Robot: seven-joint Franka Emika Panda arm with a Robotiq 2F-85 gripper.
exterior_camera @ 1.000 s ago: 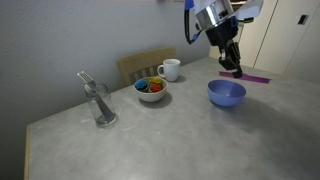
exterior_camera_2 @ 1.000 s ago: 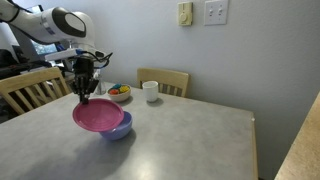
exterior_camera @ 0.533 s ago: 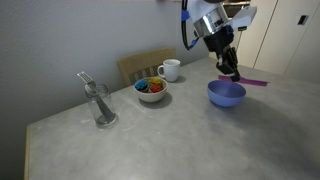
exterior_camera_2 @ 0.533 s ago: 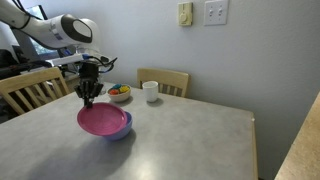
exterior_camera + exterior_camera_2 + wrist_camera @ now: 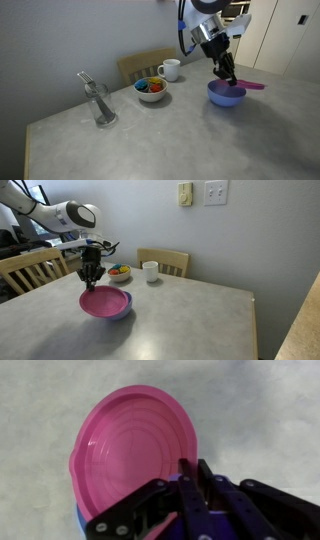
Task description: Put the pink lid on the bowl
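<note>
1. The flat round magenta-pink plastic lid is lying close to level with its hollow side facing up. It's a disc, so there's no real long axis to speak of.
2. It's held only partly over the plain periwinkle-blue rounded plastic bowl. In an exterior view one edge of the lid is sticking out sideways past the bowl's rim. I can't tell whether lid and bowl are actually touching.
3. In the wrist view the lid is showing a raised rim and faint concentric rings inside. Only a thin blue sliver of the bowl is peeking out below it.
4. The black Robotiq gripper is coming down from above. Its fingers are pinched together on the lid's rim at the near edge.
5. Compared with a second ago, the lid is lower and further over the bowl. It was hanging higher and further off to one side; now it's over only part of the opening.
6. Elsewhere on the grey speckled table, a white mug and a small white bowl with colourful contents are standing near each other. They're in front of a wooden chair.
</note>
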